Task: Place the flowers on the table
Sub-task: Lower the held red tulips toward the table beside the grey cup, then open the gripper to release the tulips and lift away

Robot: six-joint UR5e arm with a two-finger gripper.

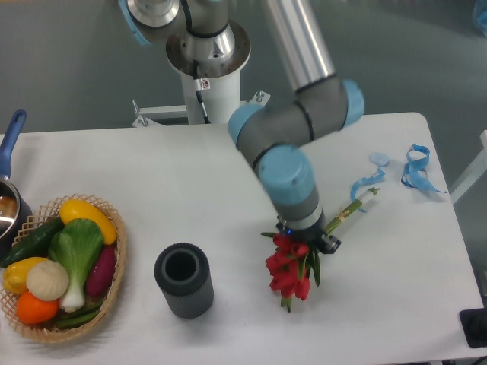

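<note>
Camera view, fixed and looking down from the near side, shows the arm reaching from its pedestal at the far edge down to the right half of the table [190,175], where the gripper [307,242] sits right over the flowers [291,272]. The red buds fan out toward the near side just below the wrist, while the green stems run up and to the right, ending beside a strand of blue ribbon [415,169] that lies near the far right corner. Whether the bunch already rests on the white top or hangs just above it cannot be told from this angle, though it looks very low and the stem ends seem to touch the surface. The fingers are partly hidden under the wrist and the blooms, so I cannot tell if they are clamped on the stems or spread apart. My judgement is that the task is close to its end: the flowers are at the table or just above it, and what is left is to set them down and let go, if that is not yet done, and lift the arm away. A dark ribbed cylinder [183,279], standing upright and open at the top, is near the front centre, well apart from the bunch. At the near left a wicker basket [116,262] holds coloured vegetables, and a pot with a blue handle [11,135] shows at the left edge. Beyond the smooth white table the floor is plain grey.
</note>
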